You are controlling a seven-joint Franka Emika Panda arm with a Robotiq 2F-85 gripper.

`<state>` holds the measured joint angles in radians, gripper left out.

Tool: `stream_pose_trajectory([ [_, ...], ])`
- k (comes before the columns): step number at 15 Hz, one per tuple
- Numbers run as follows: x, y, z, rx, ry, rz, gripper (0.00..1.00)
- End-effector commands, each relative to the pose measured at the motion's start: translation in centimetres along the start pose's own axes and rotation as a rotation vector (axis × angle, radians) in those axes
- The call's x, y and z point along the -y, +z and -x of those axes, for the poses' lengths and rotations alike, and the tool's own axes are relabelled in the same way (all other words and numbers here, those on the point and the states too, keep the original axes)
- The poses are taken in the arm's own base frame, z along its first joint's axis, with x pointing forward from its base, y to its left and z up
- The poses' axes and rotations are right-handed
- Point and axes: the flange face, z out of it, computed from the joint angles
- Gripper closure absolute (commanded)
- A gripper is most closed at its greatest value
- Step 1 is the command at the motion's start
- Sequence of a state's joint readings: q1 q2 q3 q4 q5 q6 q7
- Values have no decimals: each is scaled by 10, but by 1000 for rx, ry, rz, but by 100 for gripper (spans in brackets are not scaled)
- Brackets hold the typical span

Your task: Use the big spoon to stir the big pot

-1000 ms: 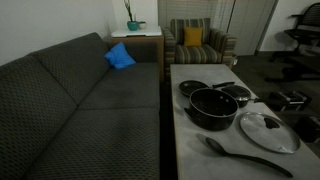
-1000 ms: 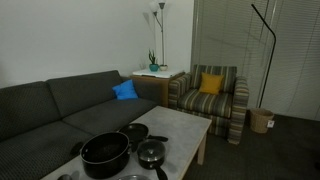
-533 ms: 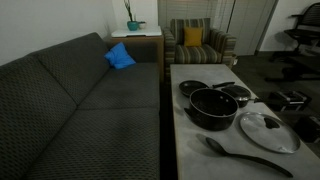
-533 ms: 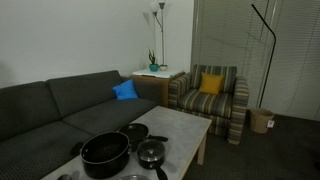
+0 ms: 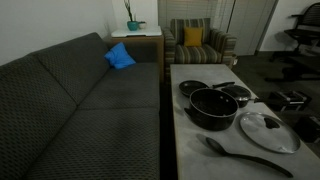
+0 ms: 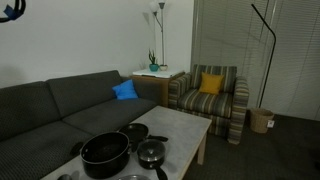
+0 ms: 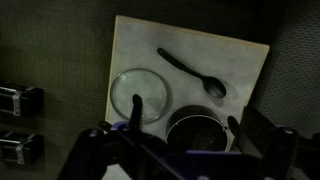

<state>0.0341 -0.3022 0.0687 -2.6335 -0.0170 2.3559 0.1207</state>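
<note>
The big pot (image 5: pixel 212 107) stands in the middle of the white table (image 5: pixel 190 150), wide, black and dark inside; it shows in both exterior views (image 6: pixel 105 153). The big spoon (image 5: pixel 240 153) lies flat on the table near its front end, apart from the pot. In the wrist view the spoon (image 7: pixel 192 72) lies diagonally above the pot (image 7: pixel 195 131). My gripper (image 7: pixel 186 118) hangs high above the table, over the pot, with its two fingers wide apart and nothing between them. A dark bit of the arm (image 6: pixel 11 10) shows at a top corner of an exterior view.
A round glass lid (image 5: pixel 268 130) lies beside the pot, next to the spoon. Two smaller dark pans (image 5: pixel 195 88) (image 5: pixel 235 93) stand behind the pot. A grey sofa (image 5: pixel 70 110) runs along the table. A striped armchair (image 5: pixel 195 42) stands beyond. Black boxes (image 7: pixel 18 100) lie on the floor.
A dark bit of the arm has come into the top corner of an exterior view. Pots, lid and spoon have not moved.
</note>
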Motion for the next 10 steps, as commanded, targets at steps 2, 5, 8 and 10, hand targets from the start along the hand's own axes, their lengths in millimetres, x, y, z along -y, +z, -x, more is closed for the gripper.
stream_pose_trajectory([
  [2,8,5,-4,6,-76,43,0],
  [5,17,24,-15,-8,-228,84,0],
  [8,21,46,-25,-39,-344,72,0],
  [10,23,66,-34,-48,-399,45,0],
])
